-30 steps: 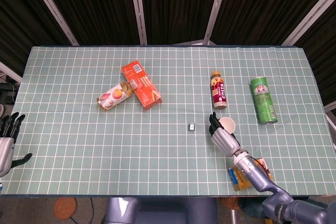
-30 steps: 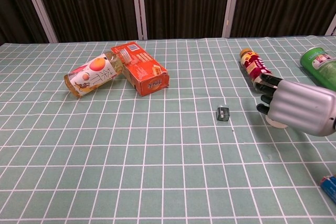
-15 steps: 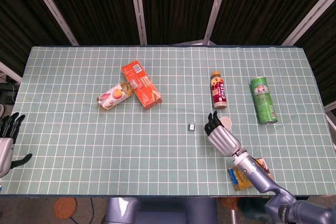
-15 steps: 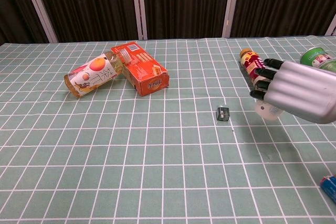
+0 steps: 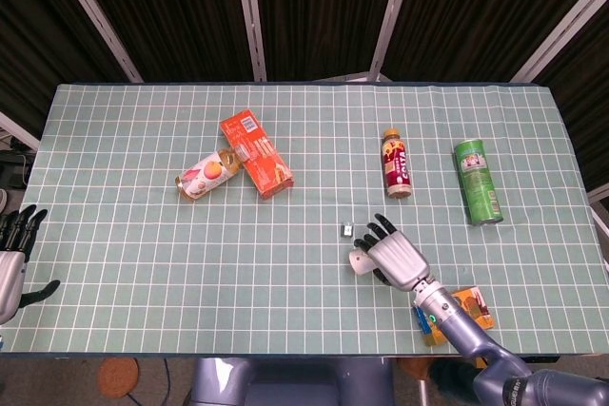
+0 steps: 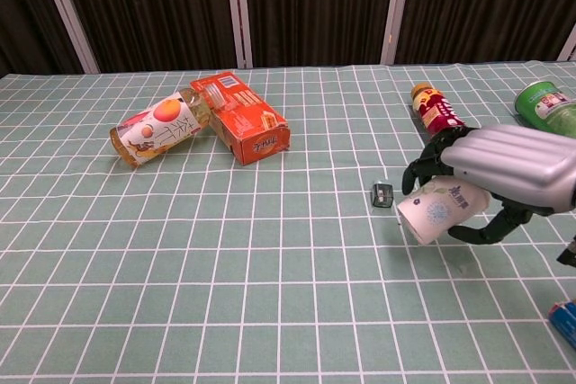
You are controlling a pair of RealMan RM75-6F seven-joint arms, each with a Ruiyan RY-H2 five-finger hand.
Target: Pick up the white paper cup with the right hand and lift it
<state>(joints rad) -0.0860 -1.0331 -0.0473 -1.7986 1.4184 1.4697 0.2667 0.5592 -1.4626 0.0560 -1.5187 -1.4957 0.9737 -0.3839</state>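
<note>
The right hand point(image 6: 490, 182) wraps its fingers around the white paper cup point(image 6: 438, 210), holding it tilted on its side.

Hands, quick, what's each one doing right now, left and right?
Left hand: open, holding nothing, at the table's left edge.
Right hand: holding the white paper cup.

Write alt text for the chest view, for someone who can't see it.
The right robot hand holds a white paper cup tilted on its side above a green checked table. Behind it lie a brown drink bottle and a small dark clip; an orange box and juice bottle lie at left.
</note>
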